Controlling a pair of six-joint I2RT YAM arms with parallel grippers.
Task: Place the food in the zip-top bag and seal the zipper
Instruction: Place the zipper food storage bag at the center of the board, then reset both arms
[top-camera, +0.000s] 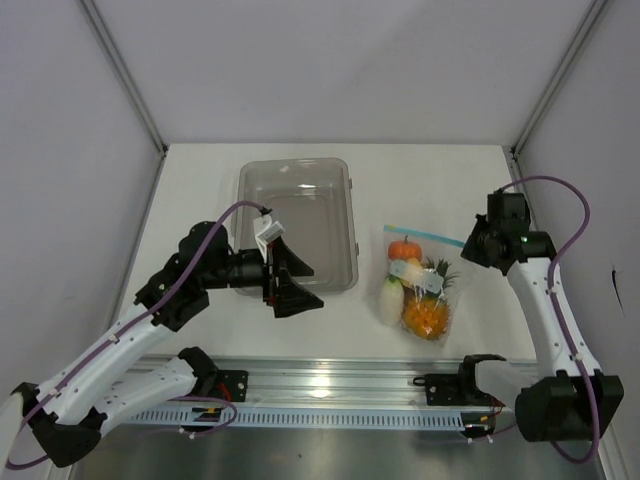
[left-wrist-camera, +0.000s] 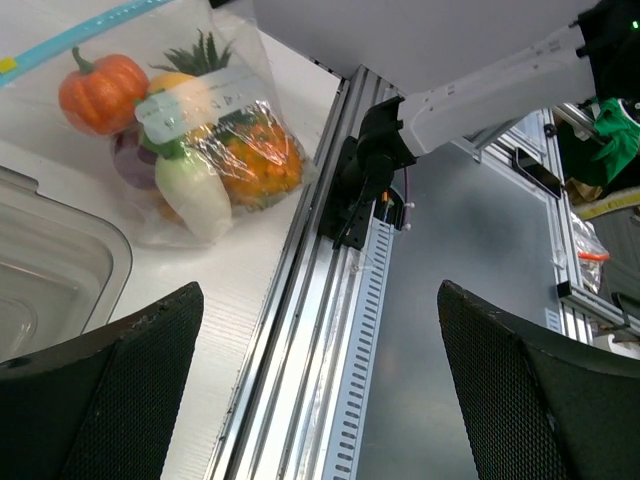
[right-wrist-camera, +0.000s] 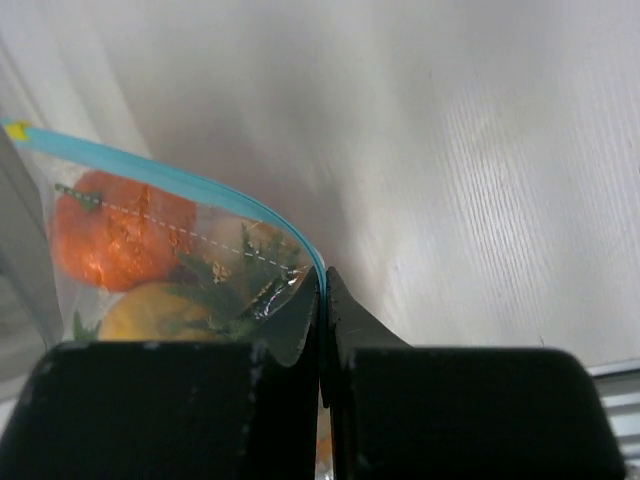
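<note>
The zip-top bag (top-camera: 420, 285) rests on the table right of centre, its zipper end held up. Inside it is the food: an orange pumpkin (top-camera: 404, 248), a white radish (top-camera: 391, 295) and an orange piece (top-camera: 425, 315). My right gripper (top-camera: 468, 245) is shut on the right end of the light blue zipper (right-wrist-camera: 200, 190), and the strip is pinched between its jaws (right-wrist-camera: 324, 275). Behind the plastic I see the pumpkin (right-wrist-camera: 120, 235), a lemon (right-wrist-camera: 150, 315) and a green sprig (right-wrist-camera: 240, 270). My left gripper (top-camera: 290, 280) hangs open and holds nothing, left of the bag (left-wrist-camera: 170, 130) and over the table's near edge (left-wrist-camera: 320, 300).
A rigid clear tray (top-camera: 350, 225) stands behind my left gripper, and its corner shows in the left wrist view (left-wrist-camera: 60, 270). The aluminium rail (top-camera: 330, 375) with both arm bases runs along the near edge. White walls close in the back and both sides.
</note>
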